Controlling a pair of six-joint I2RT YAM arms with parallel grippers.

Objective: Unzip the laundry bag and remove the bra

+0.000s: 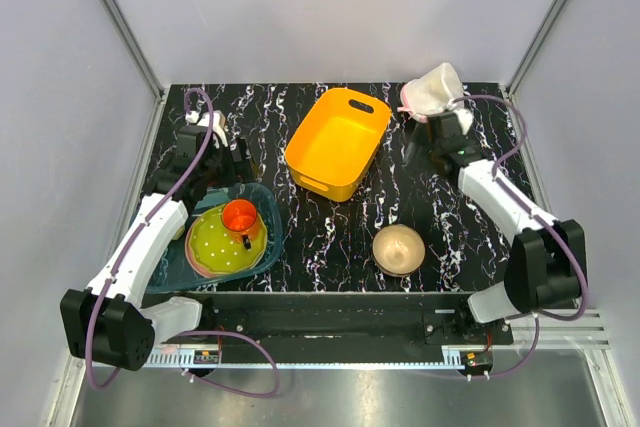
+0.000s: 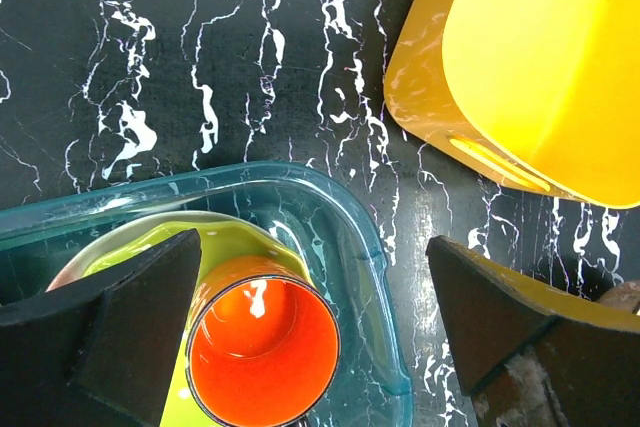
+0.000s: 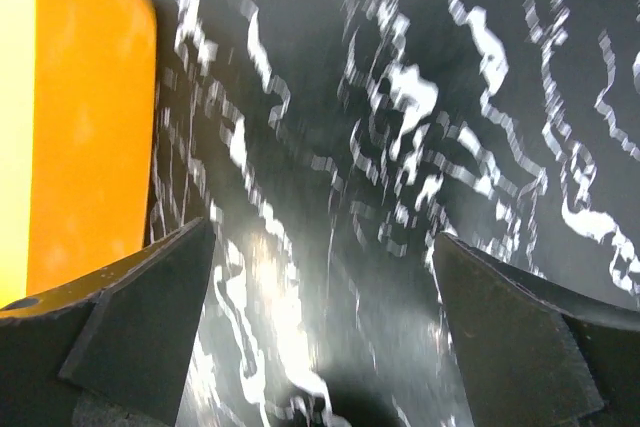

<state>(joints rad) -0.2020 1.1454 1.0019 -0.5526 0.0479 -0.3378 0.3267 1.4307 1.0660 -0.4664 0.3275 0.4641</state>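
Laundry bag (image 1: 432,90) sits at the upper-right edge of the table (image 1: 340,227).
Both claws gape wide and empty: right gripper (image 3: 322,237) over bare table beside the orange basket (image 1: 338,142), left gripper (image 2: 312,247) above the teal tray (image 1: 272,209) rim.

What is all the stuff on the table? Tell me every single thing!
laundry bag: one, white with pink trim, far right corner of the table
basket: one, orange, middle of the table towards the back
bowl: one, tan, near edge, right of the middle
tray: one, see-through teal, near left
plates: two, yellow-green on top of pink, inside the tray
cup: one, orange, on the plates
table: one, black with white veins
left gripper: one, black fingers, open, above the cup and tray
right gripper: one, black fingers, open, over bare table between basket and laundry bag
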